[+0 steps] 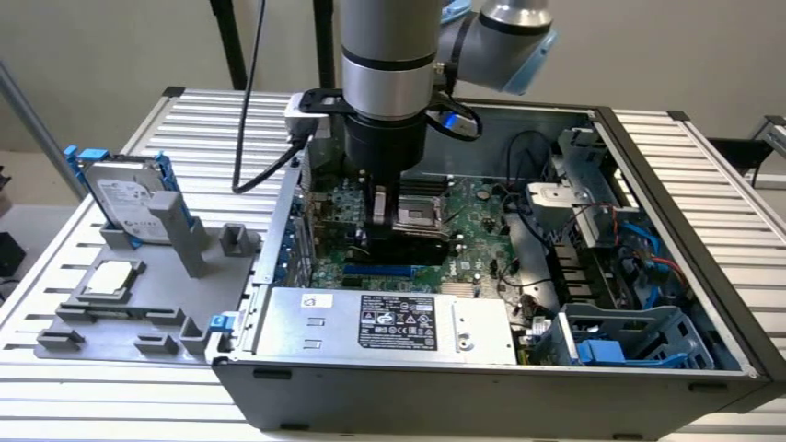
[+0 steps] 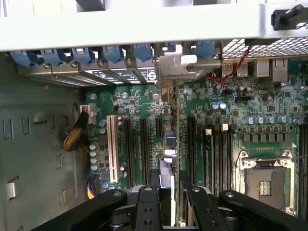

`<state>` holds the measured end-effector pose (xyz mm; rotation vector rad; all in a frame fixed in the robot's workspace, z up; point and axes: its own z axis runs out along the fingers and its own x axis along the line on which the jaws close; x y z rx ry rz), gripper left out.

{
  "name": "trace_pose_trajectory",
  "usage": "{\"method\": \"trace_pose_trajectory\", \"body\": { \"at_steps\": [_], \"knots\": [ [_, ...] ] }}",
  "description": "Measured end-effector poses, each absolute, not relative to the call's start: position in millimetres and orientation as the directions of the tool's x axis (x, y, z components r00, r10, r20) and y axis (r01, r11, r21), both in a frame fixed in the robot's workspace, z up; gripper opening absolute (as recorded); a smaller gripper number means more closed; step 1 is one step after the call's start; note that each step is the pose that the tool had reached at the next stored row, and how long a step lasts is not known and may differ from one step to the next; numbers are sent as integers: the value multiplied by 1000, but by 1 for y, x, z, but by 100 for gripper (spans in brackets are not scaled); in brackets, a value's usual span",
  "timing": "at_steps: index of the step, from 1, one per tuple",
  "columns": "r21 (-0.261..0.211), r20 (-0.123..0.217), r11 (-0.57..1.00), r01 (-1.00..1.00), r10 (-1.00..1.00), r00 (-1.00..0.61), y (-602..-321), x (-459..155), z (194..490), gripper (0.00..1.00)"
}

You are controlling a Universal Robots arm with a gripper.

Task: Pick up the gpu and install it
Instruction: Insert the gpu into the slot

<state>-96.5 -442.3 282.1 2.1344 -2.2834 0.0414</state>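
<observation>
My gripper (image 1: 396, 214) is lowered inside the open computer case (image 1: 687, 184), over the green motherboard (image 1: 473, 207). It is shut on the gpu (image 1: 406, 247), a dark card held on edge just above the board. In the wrist view the gpu (image 2: 170, 147) appears edge-on as a thin strip running away from my gripper (image 2: 168, 192). The black fingers (image 2: 147, 202) press it from both sides. Its silver bracket (image 2: 180, 67) sits against the case's rear slot openings, and the card runs along the black expansion slots (image 2: 144, 144). Whether its lower edge is seated in a slot is hidden.
Blue retention clips (image 2: 110, 53) line the case's rear wall. A white slot (image 2: 111, 144) and the CPU socket (image 2: 264, 180) flank the card. The power supply (image 1: 381, 322), blue drive cage (image 1: 627, 341) and cables (image 1: 577, 230) crowd the case. A hard drive (image 1: 123, 193) stands in the grey fixture (image 1: 123, 313) outside.
</observation>
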Motion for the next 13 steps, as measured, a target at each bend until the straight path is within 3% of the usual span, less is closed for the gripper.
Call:
{"method": "trace_pose_trajectory", "body": {
  "at_steps": [13],
  "knots": [
    [-7, 5, 62, -998, -998, -63, -442, -100, 272, 27]
  ]
}}
